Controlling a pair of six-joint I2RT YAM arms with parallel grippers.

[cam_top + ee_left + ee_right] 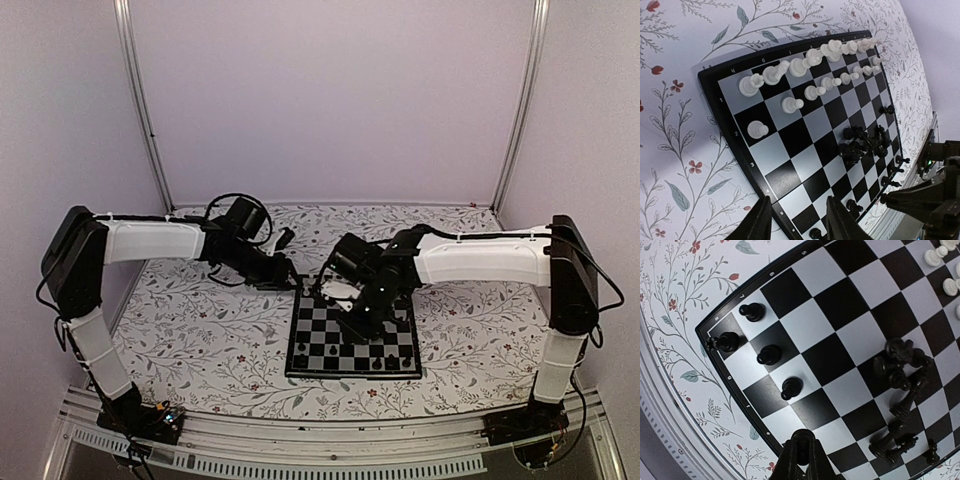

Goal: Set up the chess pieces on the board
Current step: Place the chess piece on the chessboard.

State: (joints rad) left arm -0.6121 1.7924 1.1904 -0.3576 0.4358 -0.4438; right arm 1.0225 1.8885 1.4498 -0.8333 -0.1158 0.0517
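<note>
Right wrist view: right tool (800, 447) pinched shut, a black piece in it, over the board's (830, 357) near rim. Just ahead-left, four black pieces (769, 355) stand placed. Ahead-right lies the toppled black heap (900, 385), several long axes slanting away rightward. Right arm judged nearer. Left tool (797, 220) half-spread, empty; white pieces (815, 60) ranked along its far edge.

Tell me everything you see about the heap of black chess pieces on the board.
The heap of black pieces is a loose tangle of glossy, plastic-looking figures, most toppled on their sides, some leaning on each other. It sprawls over several squares of the board, apart from the upright black pieces near its rim.
</note>
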